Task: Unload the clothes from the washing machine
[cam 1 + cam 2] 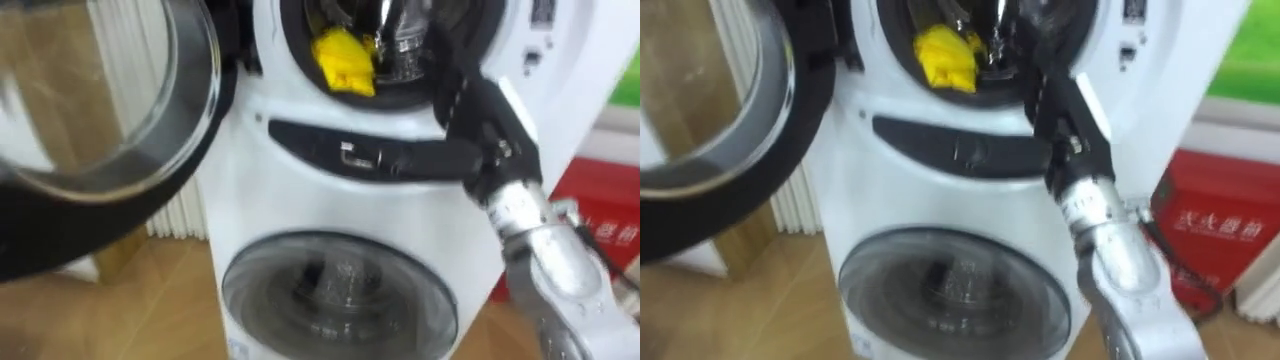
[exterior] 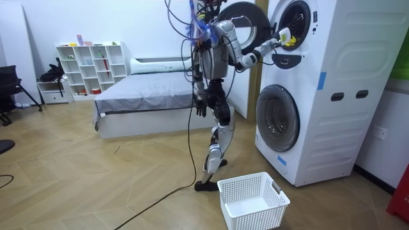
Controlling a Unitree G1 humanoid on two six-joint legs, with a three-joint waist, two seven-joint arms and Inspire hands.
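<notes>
A yellow cloth (image 1: 345,62) lies at the front lip of the upper washing machine's drum (image 1: 400,85), whose round door (image 1: 100,130) hangs swung open to the left. My right arm comes up from the lower right, and my right hand (image 1: 405,40) is inside the drum opening, just right of the cloth. Its fingers are lost in the dark drum. In the room view I stand at the machine stack (image 2: 307,89) with that hand (image 2: 279,40) raised to the yellow cloth (image 2: 289,37). My left hand (image 2: 200,107) hangs by my hip.
Below is a second machine with its glass door (image 1: 340,295) closed. A white laundry basket (image 2: 252,203) sits on the wooden floor by my feet. A red box (image 1: 600,215) stands right of the machines, a radiator (image 1: 180,215) to the left. A bed (image 2: 147,102) lies behind me.
</notes>
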